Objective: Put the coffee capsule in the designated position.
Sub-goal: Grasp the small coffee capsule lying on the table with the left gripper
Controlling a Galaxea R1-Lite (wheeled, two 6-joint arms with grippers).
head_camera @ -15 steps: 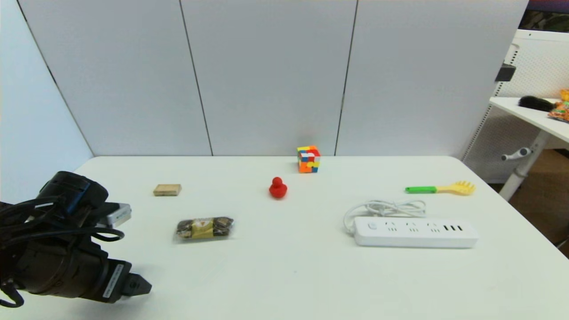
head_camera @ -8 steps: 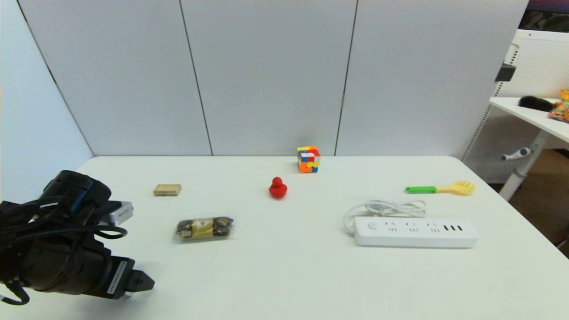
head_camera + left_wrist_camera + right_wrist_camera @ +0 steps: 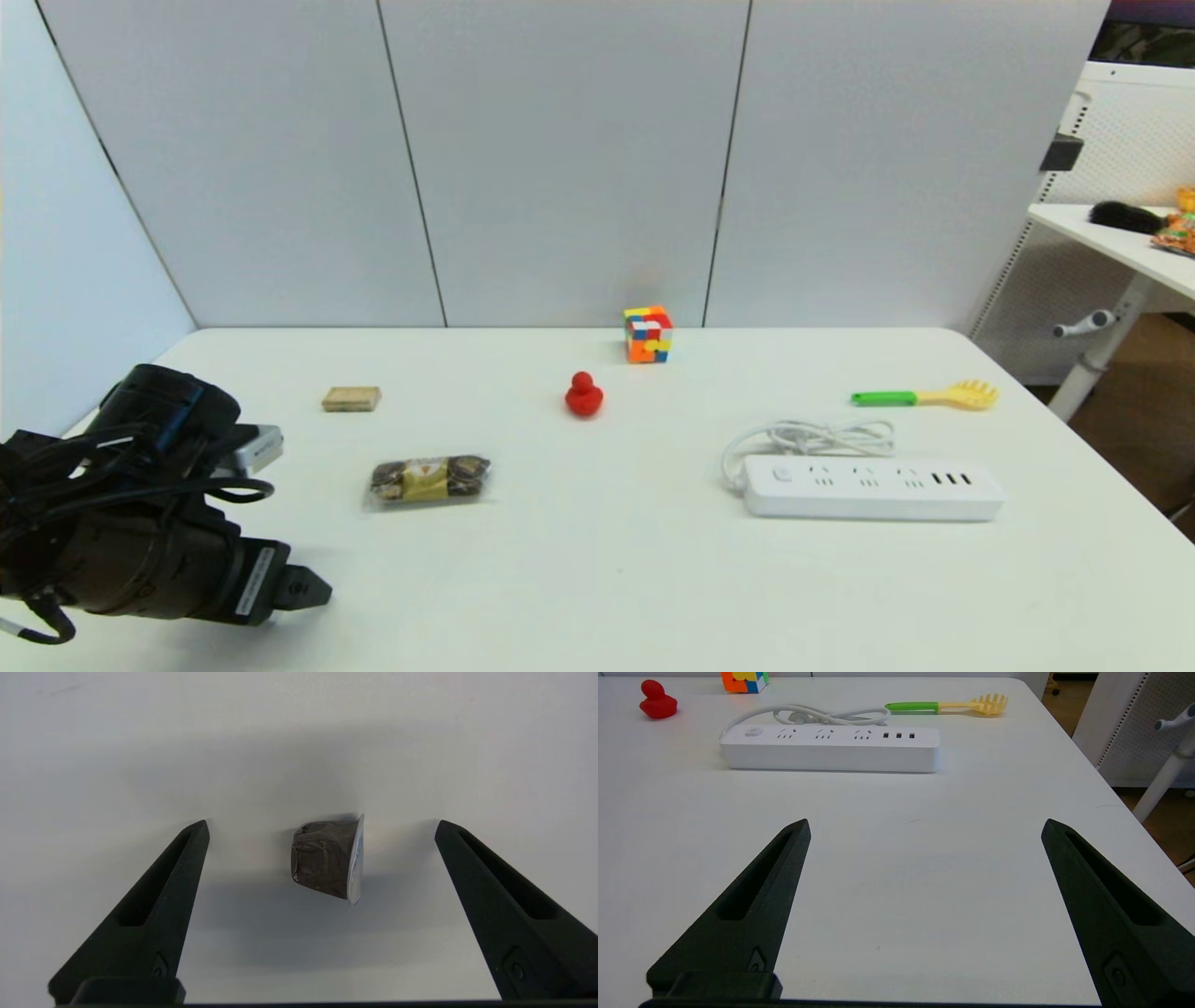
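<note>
The coffee capsule (image 3: 327, 861), a small dark brown cup with a silver foil face, lies on its side on the white tabletop (image 3: 299, 742). It shows only in the left wrist view, and my left arm hides it in the head view. My left gripper (image 3: 322, 823) hangs open over it, one finger to each side, neither touching it. In the head view that gripper (image 3: 313, 591) is at the table's near left corner. No mark on the table shows the designated position. My right gripper (image 3: 924, 823) is open and empty over bare table.
A clear-wrapped chocolate pack (image 3: 428, 480) lies just beyond my left arm, with a tan block (image 3: 351, 399) behind it. A red duck (image 3: 583, 395) and a colour cube (image 3: 648, 334) stand mid-table. A white power strip (image 3: 873, 486) and a green-yellow fork (image 3: 924, 397) lie at the right.
My left arm has shifted slightly to the right and forward over the near left corner. Nothing else on the table has moved.
</note>
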